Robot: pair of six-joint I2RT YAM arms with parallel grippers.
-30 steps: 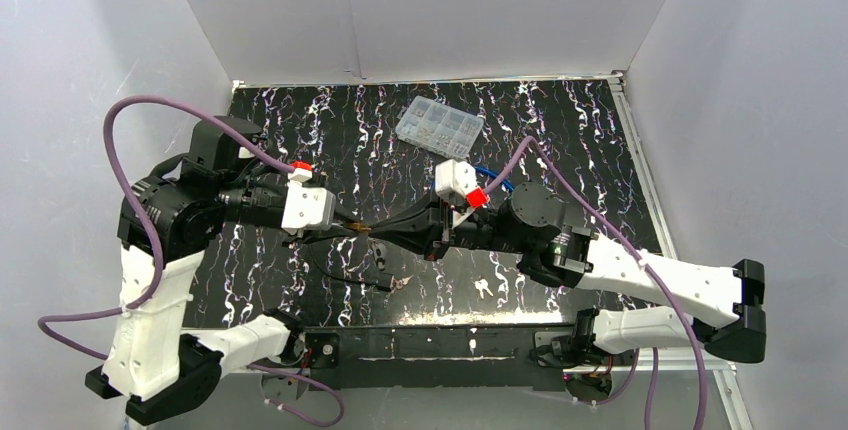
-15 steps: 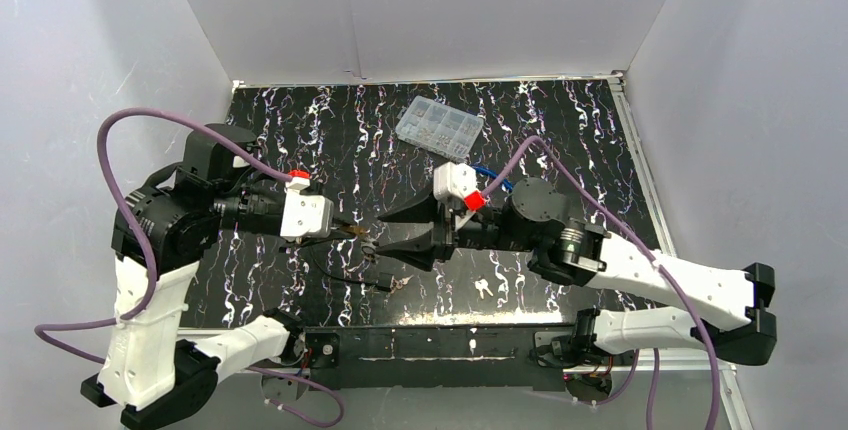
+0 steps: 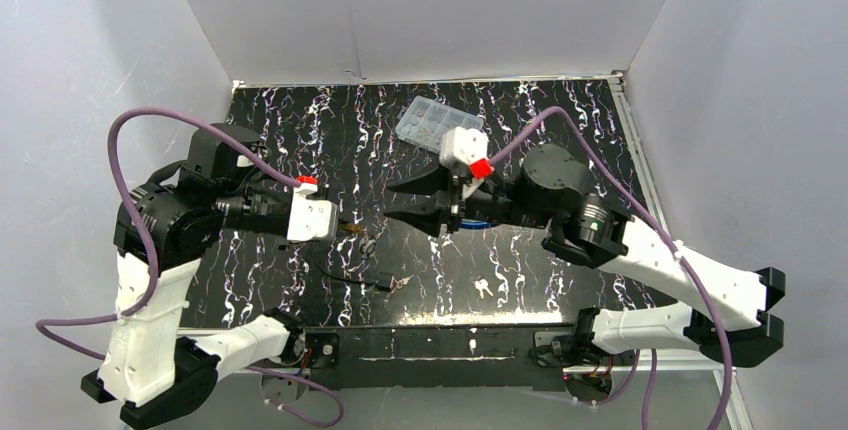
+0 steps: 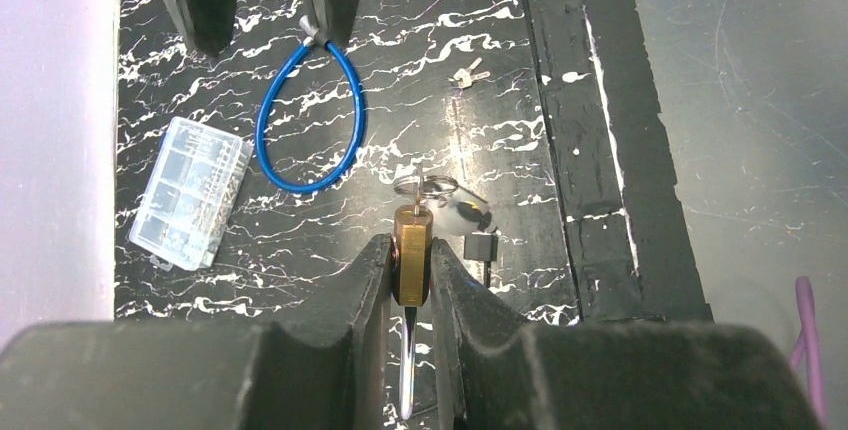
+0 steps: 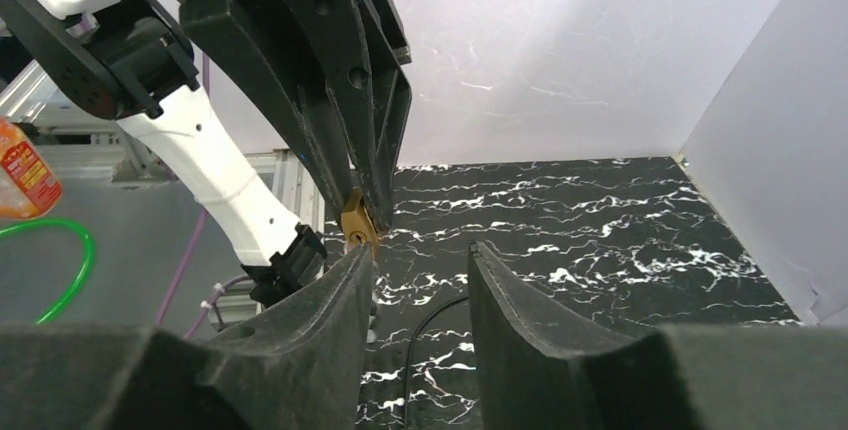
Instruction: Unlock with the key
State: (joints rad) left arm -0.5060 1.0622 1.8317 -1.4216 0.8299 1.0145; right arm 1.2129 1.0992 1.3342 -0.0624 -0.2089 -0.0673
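Observation:
A brass padlock [image 4: 410,268] is pinched between the fingers of my left gripper [image 4: 409,242], its silver shackle [image 4: 408,370] pointing back toward the wrist. A key on a ring [image 4: 425,187] sticks out at the padlock's far end. In the top view the padlock [image 3: 352,229] hangs above the mat with the ring [image 3: 368,245] dangling below it. My right gripper [image 3: 388,201] stands open a short way right of the padlock, holding nothing. Seen from the right wrist, the padlock [image 5: 358,222] sits just beyond the tip of the left finger of that gripper [image 5: 420,250].
A clear plastic compartment box [image 3: 438,122] lies at the back of the black marbled mat [image 3: 300,130]. A blue cable loop [image 4: 310,115] lies under the right arm. A black cable with a small block [image 3: 383,283] and loose keys [image 3: 483,287] lie near the front edge.
The right gripper was shut at the padlock's end a second ago. It has opened, let go and drawn back to the right and farther back. The left gripper keeps its hold.

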